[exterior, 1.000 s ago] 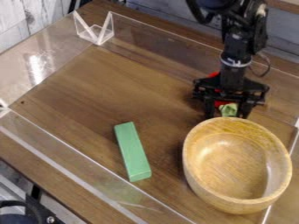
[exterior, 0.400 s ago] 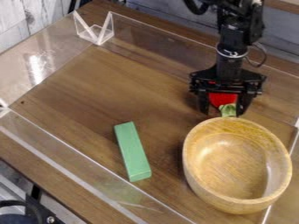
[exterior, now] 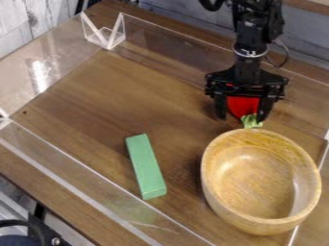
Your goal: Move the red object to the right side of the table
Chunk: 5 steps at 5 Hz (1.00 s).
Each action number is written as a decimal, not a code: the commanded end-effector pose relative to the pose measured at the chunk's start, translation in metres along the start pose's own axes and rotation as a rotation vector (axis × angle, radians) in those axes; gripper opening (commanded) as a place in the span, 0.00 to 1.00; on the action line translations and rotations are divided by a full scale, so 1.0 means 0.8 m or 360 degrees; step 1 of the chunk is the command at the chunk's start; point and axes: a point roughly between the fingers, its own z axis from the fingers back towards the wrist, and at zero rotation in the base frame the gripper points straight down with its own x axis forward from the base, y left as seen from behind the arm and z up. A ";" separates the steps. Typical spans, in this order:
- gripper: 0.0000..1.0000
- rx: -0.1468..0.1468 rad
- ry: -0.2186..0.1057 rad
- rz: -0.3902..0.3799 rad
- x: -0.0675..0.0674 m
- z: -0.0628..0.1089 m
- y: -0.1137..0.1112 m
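The gripper (exterior: 245,93) is seen towards one o'clock on the table (exterior: 103,101), black, its arm reaching in from the top edge of the view, and its jaws are spread wide! Right there at the fingers, the red object (exterior: 241,105) is framed, its bright red body partly covered by the dark tool above it, its pale green leafy end pointed towards five o'clock. Whether it is touched by either finger cannot be told; no squeeze on it is shown. And where is it placed? On the brown wood-grain, towards two o'clock from the middle of the table, just beside the round wooden bowl (exterior: 261,183), by whose wide pale rim the four-to-five o'clock area is filled. The bowl's inside is left open to view, with nothing seen in it. Over to seven o'clock from the red object, well apart from it, the flat green block (exterior: 145,166) is laid, its long side slanted from eleven towards five o'clock. Up at eleven o'clock, a clear angular piece (exterior: 106,32) is seen by the transparent wall (exterior: 167,26), by which the far side of the wood is edged.
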 end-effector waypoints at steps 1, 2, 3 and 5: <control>1.00 -0.0101 -0.0137 -0.0091 0.016 0.051 -0.011; 1.00 -0.0116 -0.0141 -0.0169 0.020 0.067 0.004; 1.00 -0.0137 -0.0148 -0.0245 0.028 0.082 0.022; 0.00 -0.0131 -0.0162 -0.0178 0.030 0.089 -0.001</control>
